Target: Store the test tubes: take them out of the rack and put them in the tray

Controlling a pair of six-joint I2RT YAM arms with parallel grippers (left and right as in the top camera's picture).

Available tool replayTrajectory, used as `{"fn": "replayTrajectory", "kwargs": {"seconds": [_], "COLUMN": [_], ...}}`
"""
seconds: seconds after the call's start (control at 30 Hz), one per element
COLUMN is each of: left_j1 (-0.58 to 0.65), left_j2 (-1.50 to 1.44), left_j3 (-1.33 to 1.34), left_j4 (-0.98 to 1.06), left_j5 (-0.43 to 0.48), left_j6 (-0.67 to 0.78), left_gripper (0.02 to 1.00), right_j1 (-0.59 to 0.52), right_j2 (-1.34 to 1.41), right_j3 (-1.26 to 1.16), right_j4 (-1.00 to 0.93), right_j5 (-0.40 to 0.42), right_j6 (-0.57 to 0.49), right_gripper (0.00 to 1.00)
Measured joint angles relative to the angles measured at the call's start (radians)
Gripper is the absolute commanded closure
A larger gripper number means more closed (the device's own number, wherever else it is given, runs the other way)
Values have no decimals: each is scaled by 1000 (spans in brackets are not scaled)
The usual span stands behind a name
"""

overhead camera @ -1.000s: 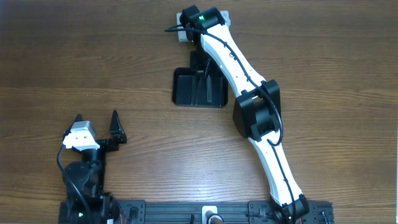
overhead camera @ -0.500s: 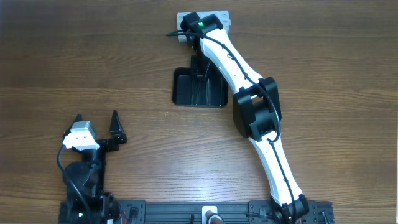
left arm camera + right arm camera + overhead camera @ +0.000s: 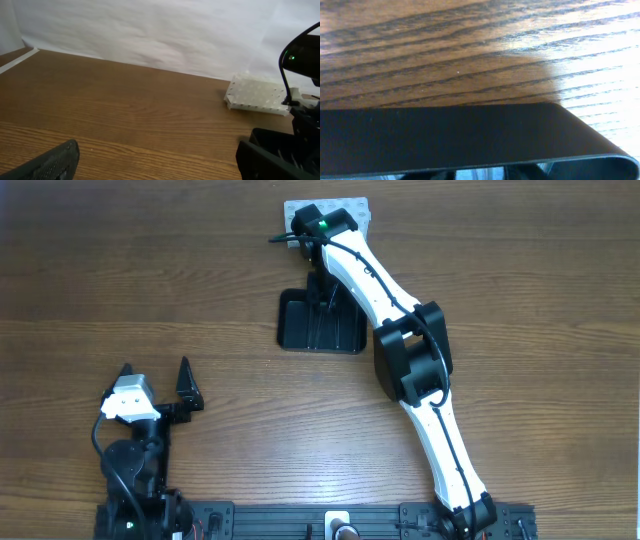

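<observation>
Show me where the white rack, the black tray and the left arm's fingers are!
white rack [image 3: 257, 95]: left wrist view, on its face with the holes.
black tray [image 3: 296, 320]: top view, on the bare floor by its left wall.
left gripper [image 3: 155, 366]: top view, midway between its open fingers.

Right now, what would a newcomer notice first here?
The white-and-black right arm stands out first. It is stretched diagonally across the wooden table, with its wrist at the far end of the black tray, close to the white rack. Next is the left gripper, open, by its base at the near left.
</observation>
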Motion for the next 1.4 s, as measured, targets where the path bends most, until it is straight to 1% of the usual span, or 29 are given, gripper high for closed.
{"fn": "replayTrajectory", "kwargs": {"seconds": [0.13,0.3,0.43,0.47,0.53,0.57,0.63,0.83,0.93,1.17,1.3,1.4], "left_j1": [0,0,0,0,0,0,0,0,0,0,0,0], "left_j2": [0,0,0,0,0,0,0,0,0,0,0,0], "left_j3": [0,0,0,0,0,0,0,0,0,0,0,0], "left_j4": [0,0,0,0,0,0,0,0,0,0,0,0], "left_j5": [0,0,0,0,0,0,0,0,0,0,0,0], "left_j6": [0,0,0,0,0,0,0,0,0,0,0,0], "left_gripper": [20,20,20,20,20,23,20,23,20,23,23,20], "right_j1": [0,0,-1,-1,-3,-4,-8,-10,-11,-11,-14,-23], "right_j2": [0,-3,-49,-68,-137,-171,-248,-418,-458,-587,-742,-900], "right_j3": [0,0,0,0,0,0,3,16,15,-52,-197,-361], "right_j4": [-13,-72,-90,-90,-90,-89,-86,-132,-165,-212,-212,-164], "right_j5": [0,0,0,0,5,8,18,50,69,88,97,102], "right_j6": [-2,-1,-5,-5,-9,-10,-48,-256,-320,-398,-420,-435], "right_gripper": [638,426,325,275,137,99,7,9,9,7,9,9]}}
